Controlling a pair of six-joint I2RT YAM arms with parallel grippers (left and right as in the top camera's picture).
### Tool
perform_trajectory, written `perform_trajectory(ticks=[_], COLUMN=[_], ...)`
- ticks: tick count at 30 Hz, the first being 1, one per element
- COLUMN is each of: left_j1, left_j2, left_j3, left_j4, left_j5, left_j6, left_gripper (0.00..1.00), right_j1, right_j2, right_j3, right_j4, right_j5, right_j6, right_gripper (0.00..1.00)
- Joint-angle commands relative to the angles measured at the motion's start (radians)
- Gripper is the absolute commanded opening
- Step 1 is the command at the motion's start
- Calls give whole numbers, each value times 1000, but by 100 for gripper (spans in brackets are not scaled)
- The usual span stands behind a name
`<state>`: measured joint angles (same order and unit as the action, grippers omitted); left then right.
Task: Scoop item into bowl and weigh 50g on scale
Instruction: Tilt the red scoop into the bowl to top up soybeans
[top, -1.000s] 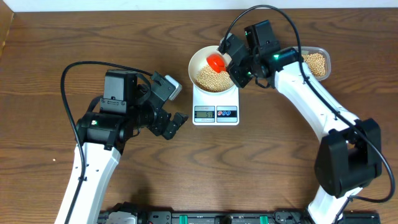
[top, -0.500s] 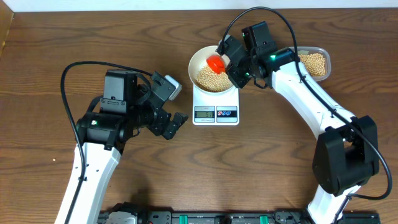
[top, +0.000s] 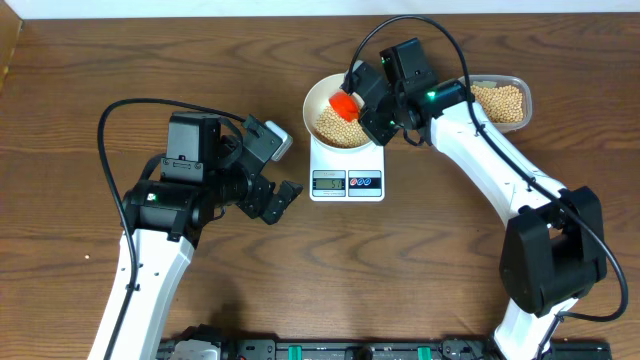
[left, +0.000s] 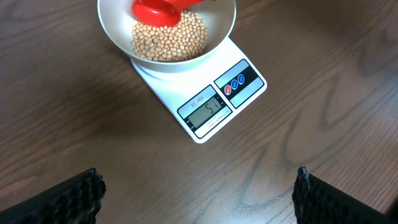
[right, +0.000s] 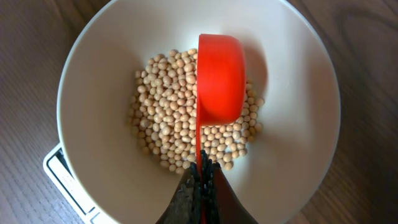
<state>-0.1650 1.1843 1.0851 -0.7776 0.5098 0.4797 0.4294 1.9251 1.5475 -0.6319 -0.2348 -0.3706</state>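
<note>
The white bowl (top: 325, 92) stands on the white scale (top: 347, 170) and holds a heap of tan beans (top: 337, 126). The scale display (left: 206, 107) reads 51 in the left wrist view. My right gripper (top: 368, 95) is shut on the handle of a red scoop (top: 345, 103), held turned on its side over the beans in the bowl (right: 298, 74); the scoop (right: 219, 78) shows no beans inside. My left gripper (top: 278, 200) is open and empty, left of the scale, above bare table; its fingers frame the scale (left: 249, 79) from below.
A clear plastic container (top: 503, 101) with more beans stands at the back right, behind my right arm. The table's back edge lies just beyond the bowl.
My right gripper and the red scoop have shifted only slightly over the bowl, the scoop turning further on its side. The left arm has not moved.
</note>
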Motion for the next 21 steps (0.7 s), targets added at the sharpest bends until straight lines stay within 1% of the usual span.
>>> perform_trajectory(ticks=[1,14,21], left_j1=[-2,-2,-2], left_j2=[5,5,5], left_j3=[24,24,24], left_j4=[0,0,0], left_j5=[-5,-5,-5], left_j6=[18,18,17], left_gripper=[99,99,99], right_j1=[14,24,23], right_j2=[24,24,24], right_j3=[2,3,3], right_j4=[-9,-43,-45], right_j5=[1,-8,-87], right_j6=[-13,-12,-11], right_gripper=[1,1,1])
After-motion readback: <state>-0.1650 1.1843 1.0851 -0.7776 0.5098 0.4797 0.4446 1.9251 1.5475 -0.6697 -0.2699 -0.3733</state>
